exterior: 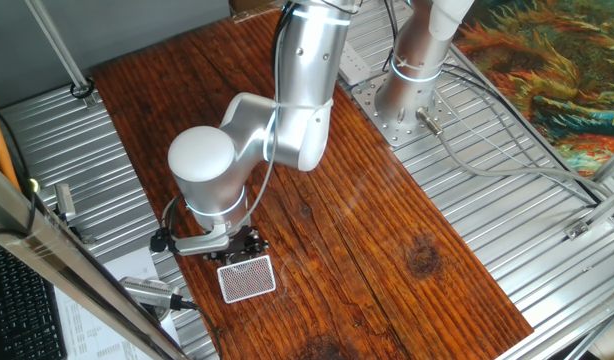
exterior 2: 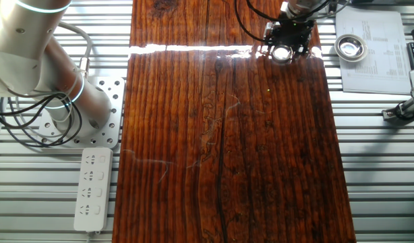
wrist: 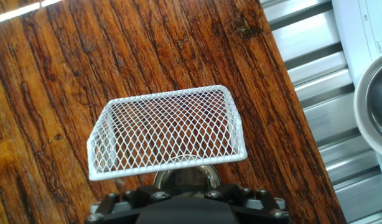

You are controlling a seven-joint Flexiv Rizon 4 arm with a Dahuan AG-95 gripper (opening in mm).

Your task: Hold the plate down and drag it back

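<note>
The plate [wrist: 186,176] is a small shiny silver disc on the wood table. In the hand view it lies just below a white mesh rectangle [wrist: 169,132], which hides its far rim. My gripper [wrist: 186,191] covers its near part. The fingers are wide open, down on or just over the plate. In the other fixed view the plate [exterior 2: 282,53] shines at the gripper's [exterior 2: 286,40] tip near the table's far edge. In one fixed view the gripper [exterior: 241,246] hides the plate, and the mesh rectangle [exterior: 247,279] lies right in front of it.
A bigger round metal bowl [exterior 2: 350,46] rests on a paper sheet [exterior 2: 372,61] on the slatted metal bench beside the table, and it also shows at the right edge of the hand view [wrist: 376,93]. The arm's base [exterior 2: 72,101] and a power strip [exterior 2: 92,187] are at the opposite end.
</note>
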